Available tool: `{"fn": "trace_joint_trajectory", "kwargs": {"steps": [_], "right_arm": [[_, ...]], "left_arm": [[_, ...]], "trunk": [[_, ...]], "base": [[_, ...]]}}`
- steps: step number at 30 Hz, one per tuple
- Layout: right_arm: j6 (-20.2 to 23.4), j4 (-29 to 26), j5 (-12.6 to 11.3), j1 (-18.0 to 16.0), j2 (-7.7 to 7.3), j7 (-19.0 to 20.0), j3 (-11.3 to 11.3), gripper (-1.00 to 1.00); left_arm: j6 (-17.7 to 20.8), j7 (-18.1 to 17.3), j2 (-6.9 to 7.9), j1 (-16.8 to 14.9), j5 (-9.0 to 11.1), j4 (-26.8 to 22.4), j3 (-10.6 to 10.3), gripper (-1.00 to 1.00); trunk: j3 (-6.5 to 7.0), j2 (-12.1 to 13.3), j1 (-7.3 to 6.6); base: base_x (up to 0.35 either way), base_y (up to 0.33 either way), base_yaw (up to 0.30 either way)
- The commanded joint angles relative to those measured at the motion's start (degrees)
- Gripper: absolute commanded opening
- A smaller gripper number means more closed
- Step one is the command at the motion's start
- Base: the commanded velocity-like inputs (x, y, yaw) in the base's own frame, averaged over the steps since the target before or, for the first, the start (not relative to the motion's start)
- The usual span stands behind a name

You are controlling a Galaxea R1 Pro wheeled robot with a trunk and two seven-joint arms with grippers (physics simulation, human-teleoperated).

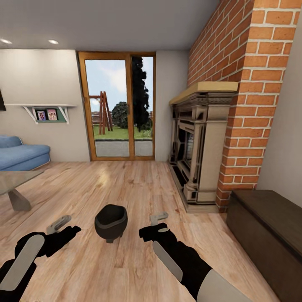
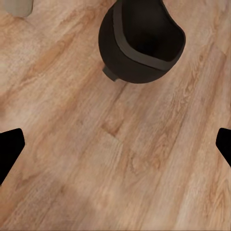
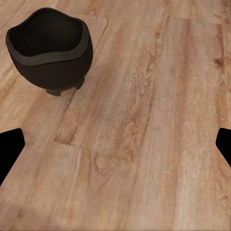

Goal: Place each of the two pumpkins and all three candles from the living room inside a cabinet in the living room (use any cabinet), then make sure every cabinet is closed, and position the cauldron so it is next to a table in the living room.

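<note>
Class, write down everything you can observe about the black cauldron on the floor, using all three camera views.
The cauldron is a squat, round, matte-black pot with a wide, wavy-edged mouth and a paler grey band around the outside, just below the rim. It looks empty. Short stubby feet show beneath it in the right wrist view. It stands upright on the wooden plank floor, between the left gripper and the right gripper, touched by neither. The left wrist view sees it from above. The glass table sits apart, off to the left.
</note>
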Motion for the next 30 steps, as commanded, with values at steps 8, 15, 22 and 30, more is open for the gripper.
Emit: {"fn": "trace_joint_trajectory", "kwargs": {"steps": [8,15,22,30], "right_arm": [[4.6,0.0,-0.6,-0.1,-0.03,-0.1,-0.1,1.0],[4.8,0.4,-0.6,-0.1,-0.03,0.7,-0.2,1.0],[4.8,0.7,-0.7,-0.1,0.03,0.7,-0.3,1.0],[4.9,0.7,-0.7,-0.1,0.03,0.7,-0.3,1.0]], "left_arm": [[0.1,0.6,-0.01,0.0,0.7,0.1,0.1,1.0],[0.1,0.6,-0.02,0.0,0.6,0.2,0.1,1.0],[0.1,0.6,-0.18,0.0,0.5,-0.1,-0.2,1.0],[0.1,0.6,-0.24,0.0,0.5,-0.2,-0.2,1.0]], "trunk": [[0.85,2.1,-1.22],[1.54,4.9,-2.75],[0.96,4.9,-2.75],[0.29,4.9,-2.75]], "base": [[0.0,0.0,0.158],[0.0,0.0,0.14],[0.0,0.0,0.129],[0.0,0.0,0.127]]}}
